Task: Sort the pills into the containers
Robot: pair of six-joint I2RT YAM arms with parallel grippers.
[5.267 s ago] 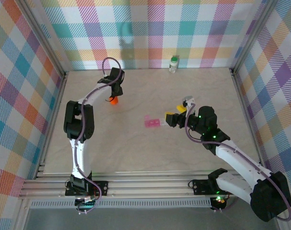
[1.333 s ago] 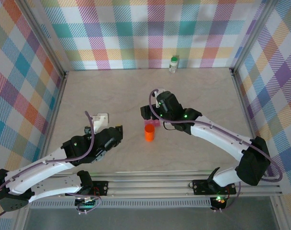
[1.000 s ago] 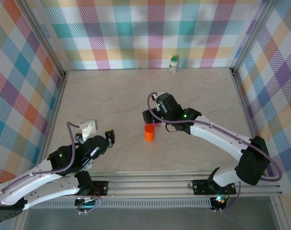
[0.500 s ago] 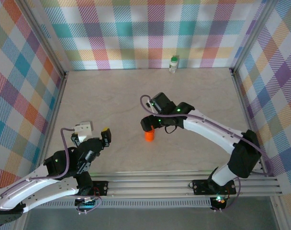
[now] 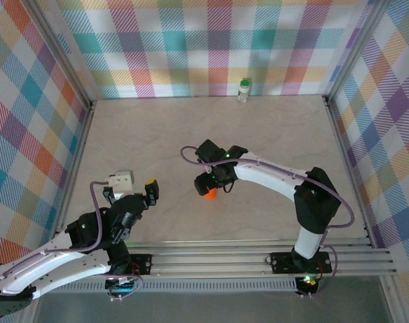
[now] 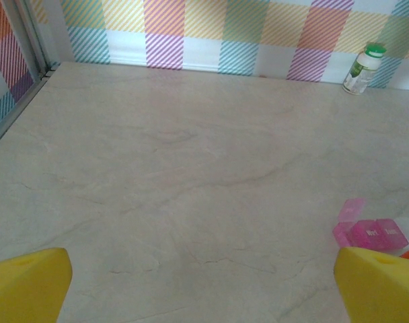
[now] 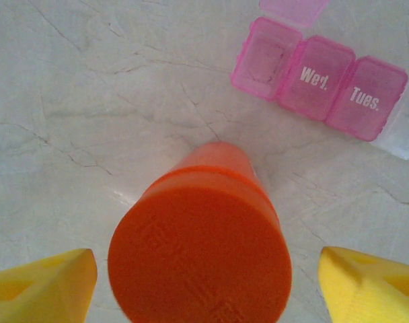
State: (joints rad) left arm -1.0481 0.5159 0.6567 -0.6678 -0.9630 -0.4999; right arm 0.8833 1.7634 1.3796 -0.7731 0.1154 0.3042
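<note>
right gripper (image 7: 204, 286) spread, straddling upright orange vial (image 7: 201, 259) | vial directly beneath, long axis vertical | left gripper (image 6: 204, 286) spread, well apart

Vial (image 7: 201, 249) stands before pill tray (image 7: 319, 87), bottle (image 5: 244, 89) well behind.

The vial (image 7: 201, 249) is coloured bright orange. The pill box (image 7: 319, 87) is tinted see-through pink, with white lettering. The bottle (image 6: 360, 73) is white, capped in green. The walls (image 5: 211, 47) are covered in pastel plaid of orange, teal, purple and yellow; the table (image 5: 144, 141) is veined beige. The fingers (image 7: 40, 282) are yellow.
</note>
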